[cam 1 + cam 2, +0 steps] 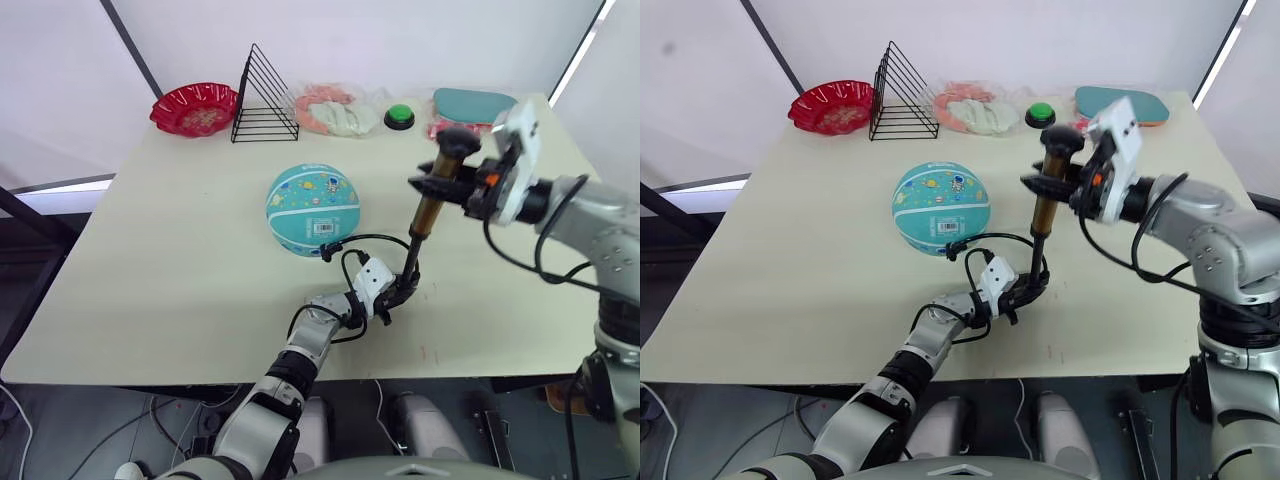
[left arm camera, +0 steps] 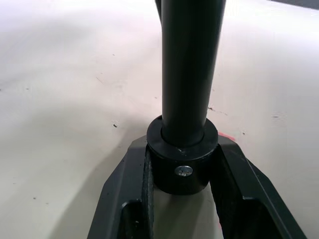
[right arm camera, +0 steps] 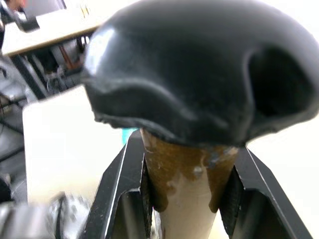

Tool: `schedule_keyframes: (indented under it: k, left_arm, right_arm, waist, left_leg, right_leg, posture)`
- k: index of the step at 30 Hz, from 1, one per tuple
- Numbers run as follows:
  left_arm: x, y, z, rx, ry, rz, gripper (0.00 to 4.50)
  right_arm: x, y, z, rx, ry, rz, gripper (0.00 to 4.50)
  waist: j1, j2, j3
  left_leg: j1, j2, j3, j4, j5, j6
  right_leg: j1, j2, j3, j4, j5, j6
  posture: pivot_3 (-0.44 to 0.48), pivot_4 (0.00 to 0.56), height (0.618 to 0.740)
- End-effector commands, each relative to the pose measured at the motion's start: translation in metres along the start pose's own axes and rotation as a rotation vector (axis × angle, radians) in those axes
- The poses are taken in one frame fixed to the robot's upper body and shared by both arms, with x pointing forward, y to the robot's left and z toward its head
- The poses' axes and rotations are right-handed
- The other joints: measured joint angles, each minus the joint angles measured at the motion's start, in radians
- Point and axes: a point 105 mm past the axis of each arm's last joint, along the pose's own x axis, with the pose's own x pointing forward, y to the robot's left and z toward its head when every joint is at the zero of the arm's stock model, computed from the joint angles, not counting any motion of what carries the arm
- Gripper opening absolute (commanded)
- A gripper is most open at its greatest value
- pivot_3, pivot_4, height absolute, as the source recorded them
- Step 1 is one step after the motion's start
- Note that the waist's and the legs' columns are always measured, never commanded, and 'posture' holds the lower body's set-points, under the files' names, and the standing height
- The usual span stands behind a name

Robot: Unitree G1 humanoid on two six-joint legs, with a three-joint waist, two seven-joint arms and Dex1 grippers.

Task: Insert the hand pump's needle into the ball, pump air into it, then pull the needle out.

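Table (image 1: 180,280) carries the ball (image 1: 312,210) near its centre, barcode sticker facing the robot; hand pump (image 1: 430,215) stands upright just right of it, well apart from the ball. Right gripper (image 1: 436,183) is clamped on the amber barrel just under the T-handle, and left gripper (image 1: 400,293) is clamped on the black base cap at table level. Thin black hose (image 1: 368,240) loops from the base toward the ball; needle too small to make out.
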Motion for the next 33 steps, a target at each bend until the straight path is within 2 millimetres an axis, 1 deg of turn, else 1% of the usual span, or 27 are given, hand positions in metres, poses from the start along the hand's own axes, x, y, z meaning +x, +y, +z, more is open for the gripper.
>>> schedule_keyframes:
  k: [1, 4, 6, 7, 9, 10, 11, 12, 14, 15, 17, 19, 20, 22, 24, 25, 27, 29, 31, 33]
  left_arm:
    - [-0.014, -0.010, -0.048, -0.095, 0.155, 0.000, 1.04]
    - [-0.013, -0.011, -0.047, -0.093, 0.153, -0.003, 1.04]
    - [-0.014, -0.012, -0.048, -0.094, 0.153, -0.004, 1.04]
    - [-0.014, -0.012, -0.048, -0.095, 0.152, -0.003, 1.04]
    - [-0.014, -0.012, -0.048, -0.097, 0.153, -0.003, 1.04]
    - [-0.014, -0.013, -0.048, -0.097, 0.153, -0.004, 1.04]
    - [-0.014, -0.013, -0.048, -0.096, 0.153, -0.005, 1.04]
    - [-0.014, -0.013, -0.048, -0.096, 0.152, -0.004, 1.04]
    - [-0.014, -0.012, -0.048, -0.095, 0.153, -0.003, 1.04]
    - [-0.014, -0.012, -0.048, -0.095, 0.152, -0.002, 1.04]
    - [-0.014, -0.012, -0.048, -0.095, 0.152, -0.001, 1.04]
    - [-0.016, -0.011, -0.048, -0.096, 0.151, 0.004, 1.04]
    - [-0.016, -0.011, -0.048, -0.097, 0.151, 0.007, 1.04]
    - [-0.017, -0.010, -0.048, -0.098, 0.151, 0.011, 1.04]
    - [-0.018, -0.010, -0.048, -0.097, 0.152, 0.010, 1.04]
    - [-0.018, -0.010, -0.048, -0.098, 0.152, 0.014, 1.04]
    - [-0.019, -0.009, -0.048, -0.101, 0.150, 0.019, 1.04]
    - [-0.019, -0.010, -0.048, -0.102, 0.150, 0.020, 1.04]
    - [-0.019, -0.010, -0.049, -0.102, 0.152, 0.021, 1.04]
    - [-0.019, -0.010, -0.049, -0.103, 0.153, 0.022, 1.04]
  right_arm:
    - [-0.013, 0.013, 0.042, -0.099, -0.119, 0.015, 1.06]
    - [-0.013, 0.014, 0.042, -0.104, -0.114, 0.021, 1.06]
    - [-0.012, 0.012, 0.036, -0.092, -0.100, 0.018, 1.06]
    - [-0.010, 0.011, 0.028, -0.087, -0.075, 0.014, 1.06]
    - [-0.005, 0.007, 0.005, -0.039, -0.013, 0.007, 1.06]
    - [-0.003, 0.004, -0.013, -0.037, 0.047, -0.007, 1.06]
    - [-0.002, 0.002, -0.025, -0.042, 0.087, -0.014, 1.06]
    - [0.000, 0.001, -0.035, -0.039, 0.111, -0.014, 1.06]
    - [0.003, 0.001, -0.046, -0.026, 0.116, -0.008, 1.06]
    - [0.006, 0.000, -0.061, -0.011, 0.143, -0.008, 1.06]
    - [0.010, 0.000, -0.079, -0.001, 0.176, -0.006, 1.06]
    - [0.015, -0.001, -0.116, 0.058, 0.234, -0.017, 1.06]
    - [0.016, -0.001, -0.130, 0.081, 0.253, -0.022, 1.06]
    - [0.019, 0.001, -0.145, 0.102, 0.266, -0.021, 1.06]
    - [0.020, 0.005, -0.167, 0.103, 0.313, -0.011, 1.06]
    - [0.020, 0.007, -0.185, 0.120, 0.346, -0.010, 1.06]
    - [0.020, 0.010, -0.208, 0.151, 0.378, -0.017, 1.06]
    - [0.020, 0.010, -0.219, 0.167, 0.390, -0.023, 1.06]
    - [0.021, 0.011, -0.217, 0.156, 0.377, -0.012, 1.06]
    - [0.022, 0.008, -0.208, 0.139, 0.351, -0.013, 1.06]
  waist:
    - [0.000, 0.000, 0.000]
    - [0.000, -0.001, 0.001]
    - [0.000, -0.001, 0.001]
    - [0.000, -0.001, 0.001]
    - [0.000, -0.001, 0.001]
    - [0.000, -0.001, 0.000]
    - [0.000, -0.001, 0.000]
    - [-0.001, -0.001, -0.001]
    - [-0.005, 0.000, -0.002]
    - [-0.007, -0.001, -0.003]
    - [-0.007, -0.001, -0.006]
    - [-0.008, -0.001, -0.008]
    - [-0.009, -0.001, -0.010]
    - [-0.009, -0.002, -0.012]
    - [-0.011, -0.002, -0.016]
    - [-0.011, -0.002, -0.017]
    - [-0.011, -0.004, -0.022]
    - [-0.011, -0.005, -0.026]
    - [-0.013, -0.005, -0.029]
    - [-0.014, -0.007, -0.030]
  left_leg:
    - [0.000, 0.000, 0.000, 0.000, 0.000, 0.000]
    - [0.000, -0.001, 0.001, 0.000, 0.000, 0.000]
    - [0.000, -0.001, 0.001, 0.000, 0.000, 0.000]
    - [0.000, -0.001, 0.001, 0.000, 0.000, 0.000]
    - [0.000, -0.001, 0.001, 0.000, 0.000, 0.000]
    - [0.000, -0.001, 0.000, 0.000, 0.000, 0.000]
    - [0.001, -0.001, 0.000, 0.000, 0.000, 0.000]
    - [0.002, -0.001, 0.000, 0.000, 0.000, 0.000]
    - [0.004, -0.001, 0.001, 0.000, 0.000, 0.000]
    - [0.005, -0.001, 0.001, 0.000, 0.000, 0.000]
    - [0.006, 0.000, 0.001, 0.000, 0.000, 0.000]
    - [0.008, 0.000, 0.001, 0.000, 0.000, 0.000]
    - [0.010, 0.001, 0.001, 0.000, 0.000, 0.000]
    - [0.016, 0.002, 0.002, -0.001, 0.000, 0.000]
    - [0.020, 0.003, 0.002, -0.002, 0.000, 0.000]
    - [0.020, 0.003, 0.002, -0.002, 0.000, 0.000]
    - [0.021, 0.004, 0.002, -0.003, 0.000, 0.000]
    - [0.021, 0.004, 0.002, -0.004, 0.000, 0.000]
    - [0.021, 0.004, 0.002, -0.004, 0.000, 0.000]
    - [0.022, 0.004, 0.002, -0.004, 0.000, 0.000]
  right_leg:
    - [0.000, -0.001, 0.000, 0.000, 0.000, 0.000]
    - [0.000, -0.001, 0.001, 0.000, 0.000, 0.000]
    - [0.000, -0.001, 0.001, 0.000, 0.000, 0.000]
    - [0.000, -0.001, 0.001, 0.000, 0.000, 0.000]
    - [0.000, -0.001, 0.000, 0.000, 0.000, 0.000]
    - [0.000, -0.001, 0.000, 0.000, 0.000, 0.000]
    - [0.001, -0.001, 0.000, 0.000, 0.000, 0.000]
    - [0.002, -0.001, 0.000, -0.001, 0.000, 0.000]
    - [0.003, -0.001, 0.001, -0.001, 0.000, 0.001]
    - [0.004, -0.001, 0.001, 0.000, 0.000, 0.001]
    - [0.005, 0.000, 0.001, 0.000, 0.000, 0.001]
    - [0.006, 0.001, 0.001, 0.001, 0.000, 0.000]
    - [0.007, 0.001, 0.001, 0.001, 0.000, 0.000]
    - [0.012, 0.002, 0.001, 0.000, -0.001, -0.001]
    - [0.015, 0.003, 0.002, 0.000, -0.002, -0.002]
    - [0.015, 0.003, 0.002, 0.000, -0.002, -0.002]
    - [0.015, 0.004, 0.001, 0.000, -0.002, -0.003]
    - [0.016, 0.005, 0.001, 0.001, -0.003, -0.003]
    - [0.016, 0.005, 0.002, 0.001, -0.003, -0.003]
    - [0.016, 0.005, 0.002, 0.001, -0.003, -0.004]
  posture:
    - [0.000, 0.150, 0.740]
    - [0.000, 0.150, 0.740]
    - [0.000, 0.150, 0.740]
    - [0.000, 0.150, 0.740]
    - [0.000, 0.150, 0.740]
    - [0.000, 0.150, 0.740]
    - [0.000, 0.150, 0.740]
    - [0.000, 0.150, 0.740]
    - [0.000, 0.150, 0.740]
    - [0.000, 0.150, 0.740]
    - [0.000, 0.150, 0.740]
    - [0.000, 0.150, 0.740]
    - [0.000, 0.150, 0.740]
    - [0.000, 0.150, 0.740]
    - [0.000, 0.150, 0.740]
    - [0.000, 0.150, 0.740]
    - [0.000, 0.150, 0.740]
    - [0.000, 0.150, 0.740]
    - [0.000, 0.150, 0.740]
    - [0.000, 0.150, 0.740]
